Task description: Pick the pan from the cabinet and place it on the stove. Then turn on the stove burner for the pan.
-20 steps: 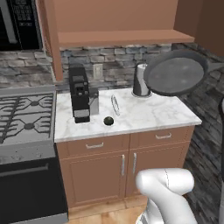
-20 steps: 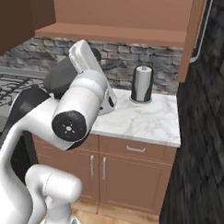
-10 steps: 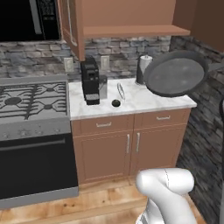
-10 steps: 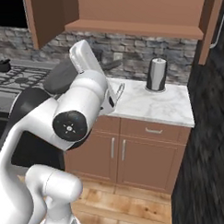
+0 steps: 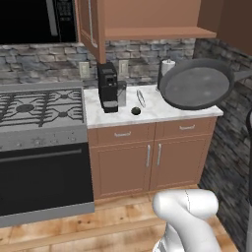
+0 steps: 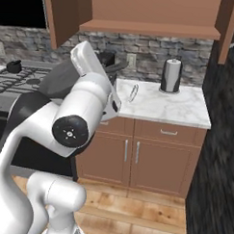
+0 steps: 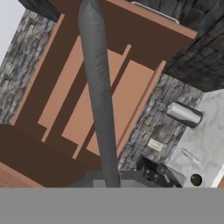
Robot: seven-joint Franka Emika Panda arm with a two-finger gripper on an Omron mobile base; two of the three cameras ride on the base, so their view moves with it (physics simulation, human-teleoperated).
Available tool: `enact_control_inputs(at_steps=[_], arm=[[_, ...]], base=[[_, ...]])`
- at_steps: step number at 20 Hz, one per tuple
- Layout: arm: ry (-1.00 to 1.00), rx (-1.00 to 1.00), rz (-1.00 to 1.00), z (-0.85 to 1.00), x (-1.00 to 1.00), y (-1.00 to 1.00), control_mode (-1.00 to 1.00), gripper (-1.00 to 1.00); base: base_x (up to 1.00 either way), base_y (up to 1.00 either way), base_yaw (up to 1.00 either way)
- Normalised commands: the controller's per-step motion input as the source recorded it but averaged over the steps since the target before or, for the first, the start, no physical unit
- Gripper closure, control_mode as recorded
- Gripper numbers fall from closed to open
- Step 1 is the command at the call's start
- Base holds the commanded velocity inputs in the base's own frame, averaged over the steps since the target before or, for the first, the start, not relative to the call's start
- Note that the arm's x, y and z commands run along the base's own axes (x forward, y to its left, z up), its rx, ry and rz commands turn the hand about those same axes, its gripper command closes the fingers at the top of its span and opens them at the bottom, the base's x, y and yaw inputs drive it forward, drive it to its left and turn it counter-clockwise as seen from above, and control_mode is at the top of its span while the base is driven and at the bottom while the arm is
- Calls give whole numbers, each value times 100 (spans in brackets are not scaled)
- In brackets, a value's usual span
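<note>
Carry step: hand clamped on the straight handle of the wide dark-grey frying pan [image 5: 196, 84], held above the marble bench [image 5: 157, 109] right of the grey gas stove [image 5: 39, 110]. Next: swing it left onto a grate.

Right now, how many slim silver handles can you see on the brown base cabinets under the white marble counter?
4: two short horizontal ones on the drawer fronts, and two vertical ones side by side where the doors meet. None looks hidden.

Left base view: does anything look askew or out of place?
The pan hangs in the air over the right end of the counter, steeply tilted with its inside showing. The cabinet stands open. Nothing is spilled.
</note>
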Motion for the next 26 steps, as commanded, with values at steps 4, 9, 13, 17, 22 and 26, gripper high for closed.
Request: enact_control_inputs(at_steps=[4, 9, 13, 17, 22, 26], arm=[[0, 0, 0, 0, 0, 0, 100, 100], [0, 0, 0, 0, 0, 0, 100, 100], [0, 0, 0, 0, 0, 0, 100, 100], [0, 0, 0, 0, 0, 0, 100, 100], [0, 0, 0, 0, 0, 0, 100, 100], [0, 0, 0, 0, 0, 0, 100, 100]], base=[[-66, 74, 0], [-65, 72, 0], [-47, 84, 10], [-35, 87, 26], [-29, 89, 29], [-24, 87, 30]])
